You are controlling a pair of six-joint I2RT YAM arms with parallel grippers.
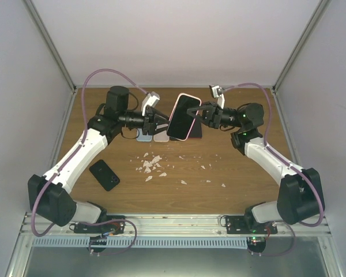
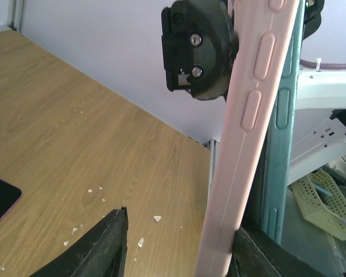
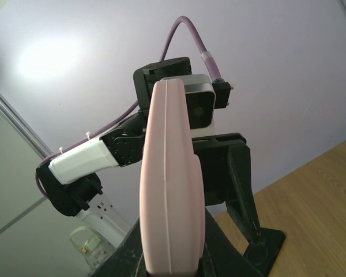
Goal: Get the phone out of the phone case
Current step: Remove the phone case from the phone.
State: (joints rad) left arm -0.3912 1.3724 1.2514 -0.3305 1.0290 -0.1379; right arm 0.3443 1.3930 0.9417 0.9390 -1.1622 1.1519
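Far left: a dark spare phone (image 1: 105, 174) lies flat on the table (image 1: 242, 173), well apart from the action. It looks like no part of this job.

Left gripper: the left gripper (image 1: 157, 119) is up in the air at the left edge of the raised handset. Its fingers (image 2: 106, 245) are apart and straddle the pink rim, one right against it and the other with a clear gap. I read that as set to peel the rim, not to carry weight.

Beneath it: two pale slabs (image 1: 151, 138) lie flat on the wood. Cases or phones, I can't tell which.

Mid-table: white flecks (image 1: 151, 164) are scattered about, touching nothing that matters.

Phone: the phone (image 1: 183, 114) is lifted clear of the table between the two arms, dark screen tilted up toward the overhead camera. My guess is it's held aloft so both arms can reach its edges.

Case: the pink phone case (image 3: 170, 190) is on, its rim showing round the screen from above. In the left wrist view a teal strip (image 2: 282, 144) runs just behind the pink side. I can't tell whether that is the phone's frame working loose.

Right gripper: the right gripper (image 1: 200, 113) is clamped on the case's right end, fingers pressed to its front and back. That looks like the anchor, giving the other arm something to pull against.

Progress: early, I'd judge. The phone is not yet out.
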